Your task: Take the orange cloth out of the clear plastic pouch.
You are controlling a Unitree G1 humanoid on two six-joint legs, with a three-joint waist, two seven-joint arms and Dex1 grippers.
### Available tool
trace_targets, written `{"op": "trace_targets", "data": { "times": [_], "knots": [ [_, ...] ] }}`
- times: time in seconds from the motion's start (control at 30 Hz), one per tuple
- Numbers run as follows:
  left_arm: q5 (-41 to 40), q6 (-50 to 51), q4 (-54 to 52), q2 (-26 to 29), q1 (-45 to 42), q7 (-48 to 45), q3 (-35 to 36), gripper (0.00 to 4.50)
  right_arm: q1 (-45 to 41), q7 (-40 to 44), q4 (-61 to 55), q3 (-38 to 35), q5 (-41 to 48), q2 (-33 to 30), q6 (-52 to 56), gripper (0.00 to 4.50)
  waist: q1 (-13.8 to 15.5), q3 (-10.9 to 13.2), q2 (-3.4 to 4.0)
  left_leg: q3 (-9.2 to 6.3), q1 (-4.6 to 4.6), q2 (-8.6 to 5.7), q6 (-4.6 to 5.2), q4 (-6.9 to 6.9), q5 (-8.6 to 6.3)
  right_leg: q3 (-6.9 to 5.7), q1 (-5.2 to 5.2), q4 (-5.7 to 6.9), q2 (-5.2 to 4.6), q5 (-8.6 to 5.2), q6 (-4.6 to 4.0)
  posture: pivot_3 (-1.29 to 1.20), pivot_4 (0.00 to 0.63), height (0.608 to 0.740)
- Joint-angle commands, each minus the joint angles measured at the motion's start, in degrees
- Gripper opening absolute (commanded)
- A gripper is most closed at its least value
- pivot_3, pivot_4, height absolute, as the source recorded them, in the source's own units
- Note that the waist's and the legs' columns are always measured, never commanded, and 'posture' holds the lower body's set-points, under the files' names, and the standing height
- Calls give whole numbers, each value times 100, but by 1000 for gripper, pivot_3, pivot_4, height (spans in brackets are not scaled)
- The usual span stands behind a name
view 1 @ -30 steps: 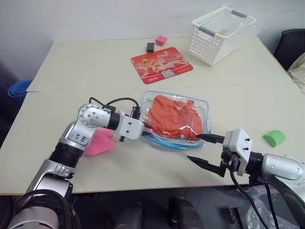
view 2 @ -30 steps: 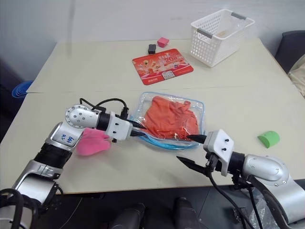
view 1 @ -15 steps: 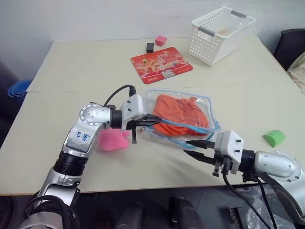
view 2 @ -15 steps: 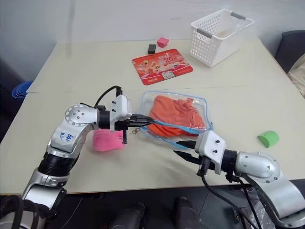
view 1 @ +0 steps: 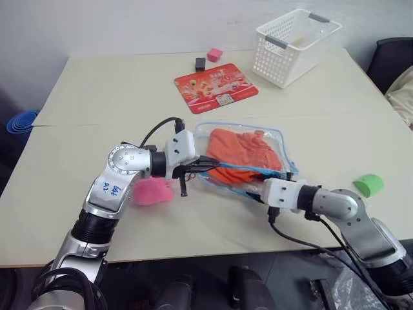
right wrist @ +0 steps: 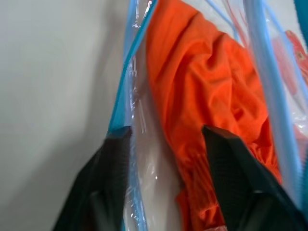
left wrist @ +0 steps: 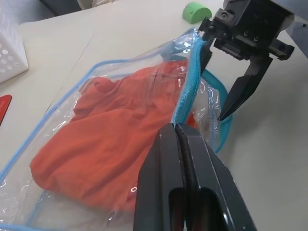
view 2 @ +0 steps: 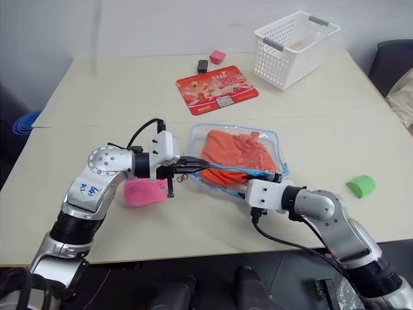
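The clear plastic pouch (view 1: 278, 138) with blue piping lies mid-table, and the orange cloth (view 1: 247, 152) is bunched inside it. My left gripper (view 1: 210, 163) is shut on the pouch's blue zipper edge (left wrist: 185, 98) and holds that edge up off the table. From the near right, my right gripper (left wrist: 214, 86) stands open at the raised mouth of the pouch. In the right wrist view its fingers (right wrist: 226, 159) straddle the pouch's lower blue edge, with the orange cloth (right wrist: 207, 91) just ahead between them.
A pink plush toy (view 1: 151, 192) lies beside my left forearm. A red printed card (view 1: 216, 84), a pink cube (view 1: 214, 54) and a small black object (view 1: 201, 62) sit farther back. The white lattice basket (view 1: 293, 39) is at the far right, a green piece (view 1: 368, 184) near the right edge.
My left gripper rolled and lifted the pouch's near edge. My right gripper moved a short way down to the pouch mouth from close beside it, narrowing and then opening again.
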Motion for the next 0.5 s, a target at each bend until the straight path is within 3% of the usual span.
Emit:
{"op": "trace_targets", "data": {
  "times": [0.03, 0.13, 0.37, 0.5],
  "knots": [
    [-144, 32, -350, -18, -7, 63, 59, 0, -185, -408, 84, -12, -480, 186, -290, 3714, -2, 0, 0, 1, -1, 0, 0, -1, 0, 0, -2, 1, 0, 0, 0, 0, 150, 740],
    [-183, 72, -445, -14, 31, 55, 41, 0, -300, -721, 311, 32, -937, 302, -419, 4488, -4, 0, 0, 2, -1, -2, 0, -1, 0, -1, -5, 2, 0, 0, 0, 0, 150, 740],
    [-226, 150, -557, -29, 52, 112, 7, 0, -403, -880, 703, 94, -1220, 574, -527, 4488, -9, 0, 0, 4, -1, -2, 0, -1, 0, 0, -5, 3, 1, 0, 0, 0, 150, 740],
    [-257, 188, -570, -55, 49, 153, 20, 0, -545, -1039, 1052, 393, -2050, 305, -1105, 4488, -12, -1, 1, 5, 0, -1, 0, -2, 0, -1, -5, 4, 2, 0, 0, 0, 150, 740]
  ]
}}
